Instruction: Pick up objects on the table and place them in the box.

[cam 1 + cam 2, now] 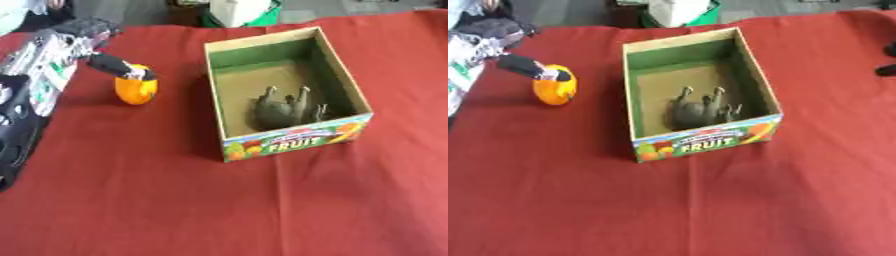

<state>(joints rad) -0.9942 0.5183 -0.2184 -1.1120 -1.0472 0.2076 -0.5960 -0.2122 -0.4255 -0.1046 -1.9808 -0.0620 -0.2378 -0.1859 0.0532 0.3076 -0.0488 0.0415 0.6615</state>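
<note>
One object is lying outside the box point(284, 145): an orange fruit point(136, 91) on the red tablecloth point(219, 210), just left of it. The left hand point(121, 67) is reaching over it from the far left, black fingers point(133, 72) over its top; whether they are curling round it I cannot tell. A grey toy animal point(284, 107) is lying on its back inside, presumably already delivered. The near wall is reading "FRUIT" between printed produce. At the right edge, dark parts of the right hand point(888, 60) are showing, fingers unreadable.

You can't tell whether the black-and-silver left hand point(112, 64) grips the round orange fruit point(136, 91); its fingers are over the top. Dark bits point(888, 60) at the right eye view's edge are cut off, unidentifiable.
</note>
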